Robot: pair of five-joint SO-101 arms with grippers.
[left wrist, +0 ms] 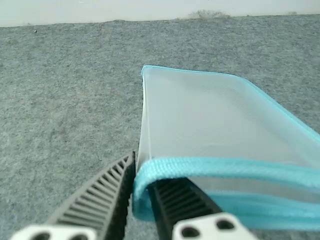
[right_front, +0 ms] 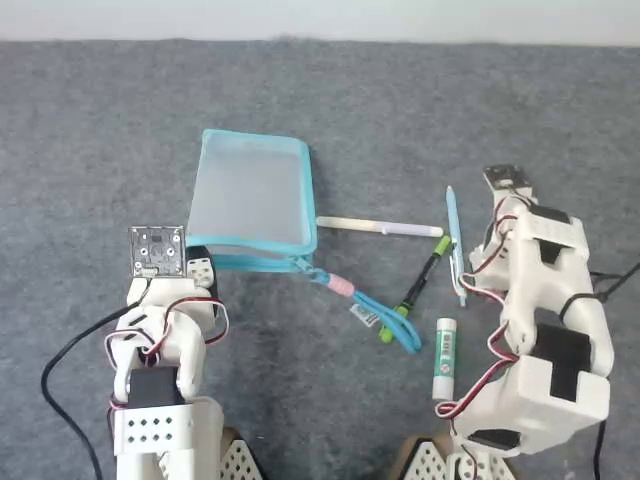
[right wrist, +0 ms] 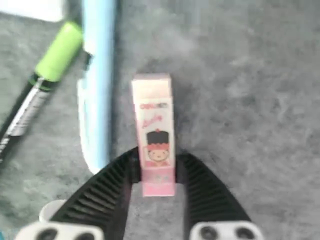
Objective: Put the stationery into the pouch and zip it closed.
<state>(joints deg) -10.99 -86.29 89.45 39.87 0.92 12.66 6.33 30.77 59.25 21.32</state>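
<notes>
Grey felt worktop (right_front: pixel 100 120). Left hand (left wrist: pixel 141 172) pinches the rim of the translucent teal-edged pouch (left wrist: pixel 210 120), likely limp fabric. Right hand (right wrist: pixel 157 159) clamps the pink rectangular eraser (right wrist: pixel 152 115), probably light and grippy.

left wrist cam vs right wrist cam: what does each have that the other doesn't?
Left wrist: the pouch, translucent, with the left hand clamped on its teal edge. Right wrist: the right hand closed on a pink eraser, which lies beside a blue pen and a green-capped pen. Both: the grey felt table surface.
</notes>
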